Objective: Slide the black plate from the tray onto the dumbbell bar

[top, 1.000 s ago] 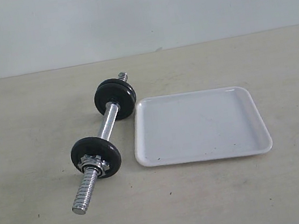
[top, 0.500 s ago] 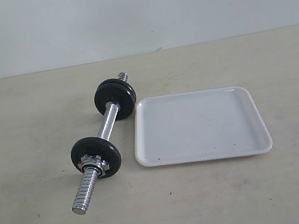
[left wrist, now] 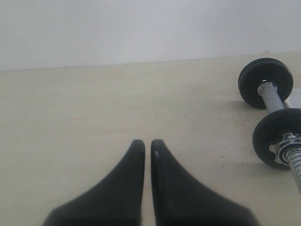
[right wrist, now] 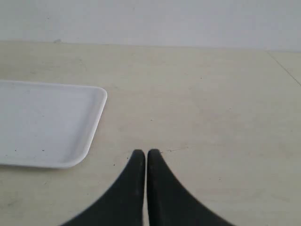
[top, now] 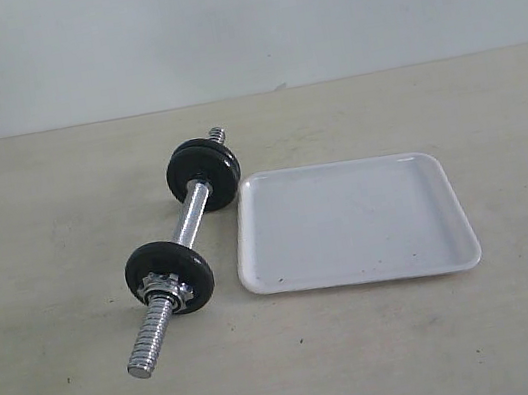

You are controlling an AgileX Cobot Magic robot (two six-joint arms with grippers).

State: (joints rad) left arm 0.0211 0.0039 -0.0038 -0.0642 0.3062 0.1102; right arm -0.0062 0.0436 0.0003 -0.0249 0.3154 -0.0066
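Observation:
The dumbbell bar (top: 189,217) lies on the table left of the white tray (top: 354,223), chrome with threaded ends. It carries a black plate (top: 169,277) held by a star nut (top: 167,293) near the front, and black discs (top: 202,174) at the far end. The tray holds nothing. No loose black plate shows. Neither gripper appears in the exterior view. My left gripper (left wrist: 147,145) is shut and empty, with the bar (left wrist: 275,101) off to one side. My right gripper (right wrist: 146,155) is shut and empty, beside the tray's corner (right wrist: 89,127).
A beige table (top: 45,224) runs to a pale wall behind. A few dark specks dot the tray floor.

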